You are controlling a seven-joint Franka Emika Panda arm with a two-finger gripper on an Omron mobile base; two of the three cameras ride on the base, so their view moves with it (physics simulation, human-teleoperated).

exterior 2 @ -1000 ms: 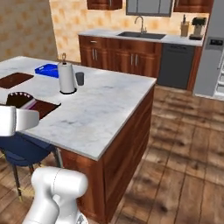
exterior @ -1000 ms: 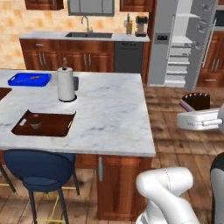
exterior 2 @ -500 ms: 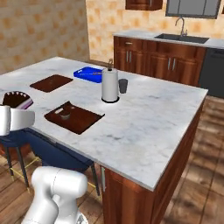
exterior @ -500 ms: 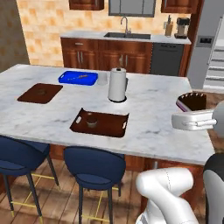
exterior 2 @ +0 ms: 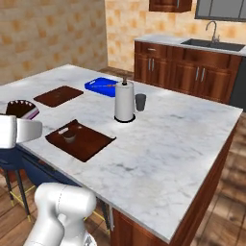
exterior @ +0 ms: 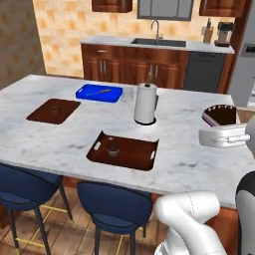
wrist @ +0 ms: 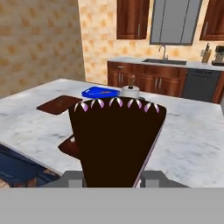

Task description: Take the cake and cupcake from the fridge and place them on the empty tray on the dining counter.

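Marble-topped table (exterior: 60,134): wide island, 2 navy stools (exterior: 115,205) tucked under the near edge.

Dark tray (exterior: 124,150) with raised rims and handle cut-outs sits near the table's front edge. Inside it, toward its left end, a small round dark cupcake (exterior: 113,148), upright.

Flatter brown square tray (exterior: 54,110) lies well to the left, apart from the rimmed tray. Blue tray (exterior: 99,92) farther back. Paper towel roll (exterior: 146,103) stands upright between the blue tray and the rimmed tray, with a small grey cup (exterior 2: 140,102) just beside it.

Tool (exterior: 226,130): closed around the cake (wrist: 117,140), a dark-brown slice with a pink layer along its edge. It hangs above the table's right part, well apart from the rimmed tray. Fingers show on either side of the slice, so grip width is wide.
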